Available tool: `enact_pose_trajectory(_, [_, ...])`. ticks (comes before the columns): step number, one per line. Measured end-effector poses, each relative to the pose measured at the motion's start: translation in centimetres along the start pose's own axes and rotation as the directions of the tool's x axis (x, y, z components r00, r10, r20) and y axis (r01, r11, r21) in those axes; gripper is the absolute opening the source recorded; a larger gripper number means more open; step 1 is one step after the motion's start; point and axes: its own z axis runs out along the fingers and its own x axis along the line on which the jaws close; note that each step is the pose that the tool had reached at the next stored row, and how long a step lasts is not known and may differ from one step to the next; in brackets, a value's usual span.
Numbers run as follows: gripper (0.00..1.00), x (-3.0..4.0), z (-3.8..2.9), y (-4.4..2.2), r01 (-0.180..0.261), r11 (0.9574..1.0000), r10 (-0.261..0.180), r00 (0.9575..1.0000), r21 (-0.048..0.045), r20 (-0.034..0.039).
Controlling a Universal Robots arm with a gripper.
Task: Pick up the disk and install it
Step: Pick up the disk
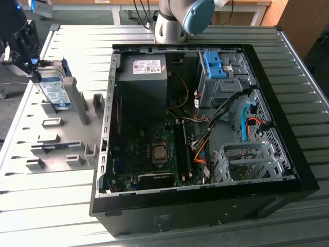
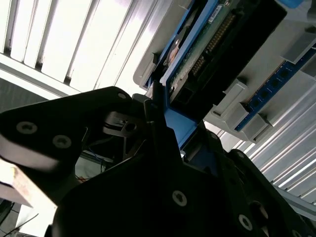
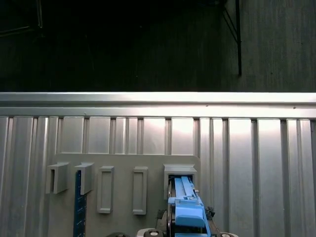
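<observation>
The computer case [image 1: 205,208] is black. Inside it the motherboard [image 1: 154,154] is dark green with a silver square at its middle. The power supply [image 1: 141,85] in the case's far corner is dark grey with a white sticker. The bracket [image 1: 215,64] inside the case is bright blue, and the cables [image 1: 241,121] are orange, black and light blue. Outside the case, the table [image 1: 308,170] is silver with parallel ribs and the holder [image 1: 56,175] is plain grey. Also outside the case, the disk [image 1: 54,90] is silver with a blue-and-white label and blue rails, and the gripper [image 1: 32,60] is black.
</observation>
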Motion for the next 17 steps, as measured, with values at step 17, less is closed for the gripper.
enact_pose_trajectory(17, [0.37, 0.02, 0.03, 0.02, -0.037, 0.9993, 0.037, 0.9993, 0.0006, -0.0022])
